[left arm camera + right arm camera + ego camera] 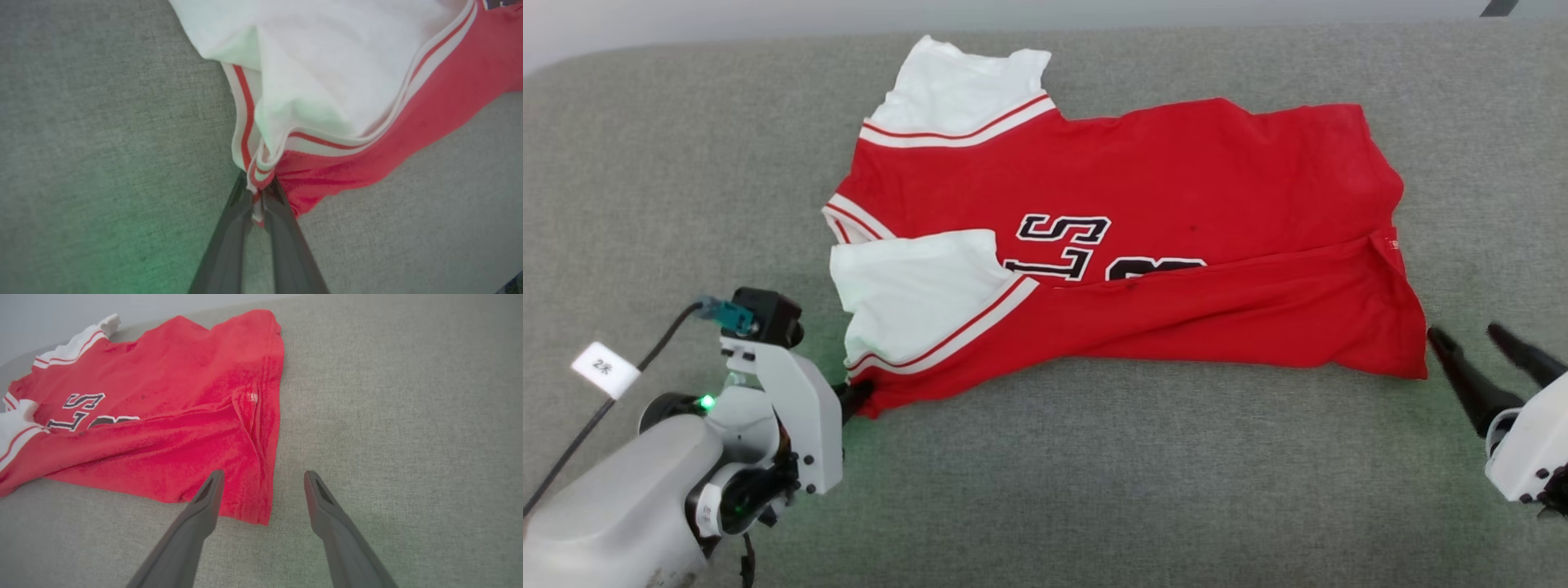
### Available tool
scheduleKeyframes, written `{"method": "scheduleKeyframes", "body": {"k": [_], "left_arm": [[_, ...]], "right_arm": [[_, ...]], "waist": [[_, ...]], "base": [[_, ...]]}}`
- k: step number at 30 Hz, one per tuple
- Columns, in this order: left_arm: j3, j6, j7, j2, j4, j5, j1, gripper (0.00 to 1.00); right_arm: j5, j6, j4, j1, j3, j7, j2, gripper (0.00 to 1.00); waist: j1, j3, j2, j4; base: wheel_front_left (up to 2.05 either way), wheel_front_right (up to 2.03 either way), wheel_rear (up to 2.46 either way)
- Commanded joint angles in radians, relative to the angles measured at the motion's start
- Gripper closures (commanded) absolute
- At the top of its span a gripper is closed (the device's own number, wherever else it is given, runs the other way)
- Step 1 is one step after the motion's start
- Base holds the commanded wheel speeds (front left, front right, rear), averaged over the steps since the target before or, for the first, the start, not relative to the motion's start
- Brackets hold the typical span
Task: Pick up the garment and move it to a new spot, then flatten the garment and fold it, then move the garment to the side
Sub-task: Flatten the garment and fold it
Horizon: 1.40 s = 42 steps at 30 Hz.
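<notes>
The garment point(1143, 245), a red jersey with white striped sleeves and black-and-white lettering, lies spread sideways on the grey surface, its near long edge folded over the lettering. My left gripper point(856, 398) is shut on the garment's near left corner, where the striped sleeve trim meets the red cloth. The left wrist view shows that corner point(261, 175) pinched between the two fingertips of the left gripper point(258, 194). My right gripper point(1466, 336) is open just off the garment's near right hem corner point(249, 506), with its fingers point(212, 490) straddling that corner in the right wrist view.
The grey fabric-covered surface point(1094, 490) stretches wide in front of and beside the garment. A cable with a white tag point(605, 369) trails off my left arm at the lower left. A pale wall edge point(686, 24) runs along the back.
</notes>
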Motion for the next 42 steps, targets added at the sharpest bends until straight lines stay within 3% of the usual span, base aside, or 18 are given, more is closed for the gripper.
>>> {"method": "scheduleKeyframes", "body": {"k": [1, 12, 21, 22, 23, 24, 32, 42], "left_arm": [[-0.016, -0.005, 0.004, -0.021, 0.012, 0.007, 0.008, 1.00], [-0.024, -0.053, -0.004, -0.068, 0.036, 0.022, -0.030, 1.00], [-0.029, -0.078, -0.014, -0.108, 0.062, 0.025, -0.044, 1.00], [-0.030, -0.079, -0.015, -0.111, 0.066, 0.026, -0.047, 1.00], [-0.030, -0.081, -0.015, -0.115, 0.070, 0.025, -0.048, 1.00], [-0.030, -0.085, -0.017, -0.117, 0.073, 0.026, -0.050, 1.00], [-0.026, -0.099, -0.024, -0.109, 0.089, 0.026, -0.054, 1.00], [-0.018, -0.069, 0.006, -0.040, 0.002, 0.022, -0.052, 1.00]], "right_arm": [[0.001, 0.000, -0.008, 0.004, -0.001, 0.019, 0.004, 0.00], [-0.059, 0.000, 0.094, -0.086, -0.036, 0.222, 0.031, 0.00], [-0.100, 0.000, 0.287, -0.157, 0.053, 0.283, 0.019, 0.00], [-0.096, 0.000, 0.311, -0.161, 0.062, 0.286, 0.018, 0.37], [-0.089, 0.000, 0.335, -0.167, 0.073, 0.291, 0.013, 0.82], [-0.088, 0.000, 0.355, -0.171, 0.085, 0.293, 0.005, 1.00], [-0.036, -0.001, 0.396, -0.196, 0.113, 0.268, -0.054, 1.00], [0.085, -0.001, 0.292, -0.164, 0.171, 0.320, -0.142, 1.00]], "waist": [[0.0000, 0.003, -0.0001, 0.003], [0.0000, 0.030, -0.0001, 0.049], [0.0000, 0.051, -0.0001, 0.076], [0.0000, 0.052, -0.0001, 0.077], [0.0000, 0.053, -0.0001, 0.079], [0.0000, 0.053, -0.0001, 0.080], [0.0000, 0.040, -0.0001, 0.083], [0.0000, 0.001, -0.0001, 0.080]], "base": [[0.00, 0.00, 0.00], [0.00, 0.00, 0.00], [0.00, 0.00, 0.00], [0.00, 0.00, 0.00], [0.00, 0.00, 0.00], [0.00, 0.00, 0.00], [0.00, 0.00, 0.00], [0.00, 0.00, 0.00]]}}
